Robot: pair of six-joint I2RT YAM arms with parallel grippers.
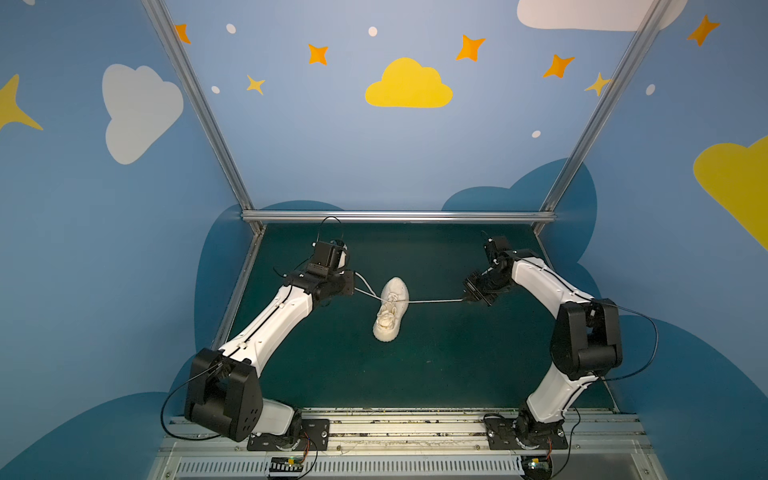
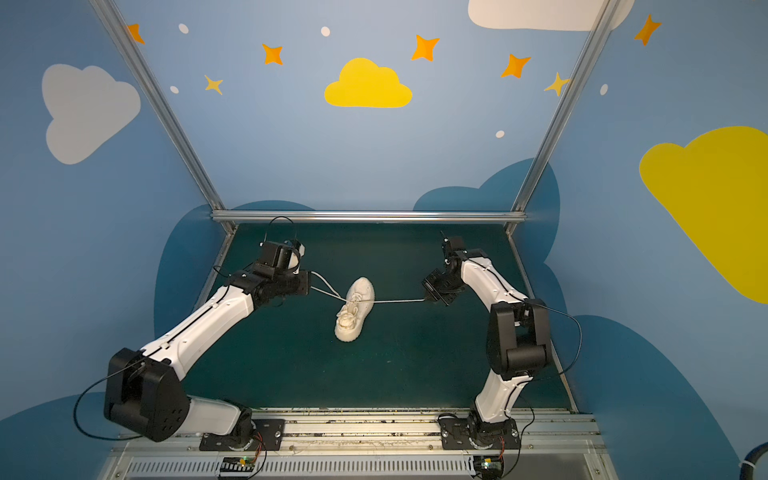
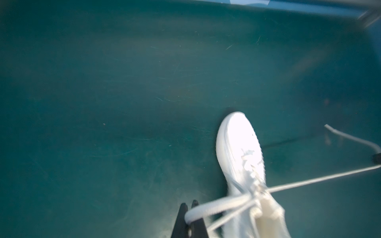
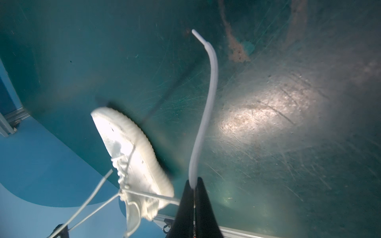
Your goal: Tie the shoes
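Note:
The off-white shoe [image 1: 390,309] [image 2: 354,309] lies mid-mat in both top views, its toe pointing away from the arms' bases. A cream lace [image 1: 436,302] runs taut from its eyelets to my right gripper [image 1: 464,300] [image 4: 193,182], which is shut on it. The free lace end [image 4: 212,82] sticks out past the fingertips. My left gripper [image 1: 354,287] [image 3: 188,204] is shut on the other lace [image 3: 218,206], which is pulled tight to the left. The two strands cross over the shoe's [image 3: 239,144] [image 4: 127,144] tongue. The left wrist view is blurred.
The shoe rests on a dark green mat [image 1: 436,374]. An aluminium rail [image 1: 399,216] bounds the mat at the back, slanted posts at the sides, and a metal base rail [image 1: 399,432] at the front. Blue painted walls surround the cell.

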